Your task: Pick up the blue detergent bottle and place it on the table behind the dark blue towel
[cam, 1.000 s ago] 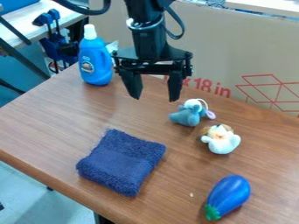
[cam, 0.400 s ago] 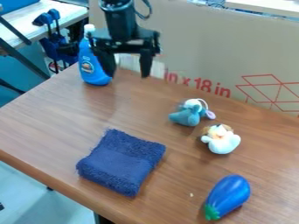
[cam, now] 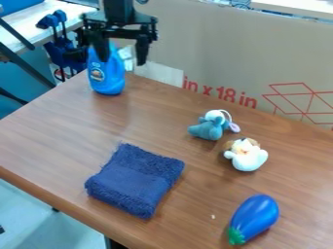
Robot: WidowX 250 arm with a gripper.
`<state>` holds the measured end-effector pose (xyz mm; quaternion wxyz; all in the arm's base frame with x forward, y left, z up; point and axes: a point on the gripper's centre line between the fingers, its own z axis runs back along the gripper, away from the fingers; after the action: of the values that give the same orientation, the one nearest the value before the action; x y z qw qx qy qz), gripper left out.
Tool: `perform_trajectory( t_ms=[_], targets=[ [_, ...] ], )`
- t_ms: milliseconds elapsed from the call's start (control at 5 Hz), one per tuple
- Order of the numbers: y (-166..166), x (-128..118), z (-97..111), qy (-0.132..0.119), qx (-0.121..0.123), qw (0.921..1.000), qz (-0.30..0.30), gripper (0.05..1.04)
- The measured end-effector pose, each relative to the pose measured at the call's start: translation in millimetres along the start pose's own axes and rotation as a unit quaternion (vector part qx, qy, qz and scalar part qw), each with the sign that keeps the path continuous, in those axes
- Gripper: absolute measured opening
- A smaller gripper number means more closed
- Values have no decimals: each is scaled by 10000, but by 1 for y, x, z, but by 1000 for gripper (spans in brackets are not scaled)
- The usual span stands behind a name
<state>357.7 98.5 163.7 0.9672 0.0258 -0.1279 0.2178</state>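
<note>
Pincer [cam: 121, 61] and blue bottle [cam: 106, 80] overlap in our view at the upper left, where the black arm [cam: 119, 10] enters from the top edge. We see the pincer open, its two fingers apart and pointing down; one passes in front of the bottle's top and hides it, though we cannot tell whether they touch. The bottle stands upright near the far edge of the brown wood-grain worktop [cam: 52, 131], a label on its front. Nearer to us lies a folded navy terry cloth [cam: 137, 180], left of centre. To its right we find a small grey-blue plush toy [cam: 208, 129] with a white part and a thin loop, and just beside that a white plush toy [cam: 246, 156] with brown patches. Towards the lower right rests a blue toy eggplant [cam: 255, 218] with a green stem end. Behind the worktop we have cardboard [cam: 228, 53] with red markings.
</note>
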Motion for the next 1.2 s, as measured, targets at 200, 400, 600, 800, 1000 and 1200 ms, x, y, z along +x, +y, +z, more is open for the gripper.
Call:
perform_trajectory(
  t_ms=[200,400,600,800,1000,1200],
  targets=[
    [24,16,4,-110,49,9998,175,1001],
    [48,25,12,-133,130,9990,412,1001],
    [68,35,11,-55,209,9984,524,1001],
    [83,56,6,-122,114,9987,488,1001],
    [89,72,-3,-200,13,9987,472,1001],
    [83,83,-12,-331,-258,9980,467,1001]
  ],
)
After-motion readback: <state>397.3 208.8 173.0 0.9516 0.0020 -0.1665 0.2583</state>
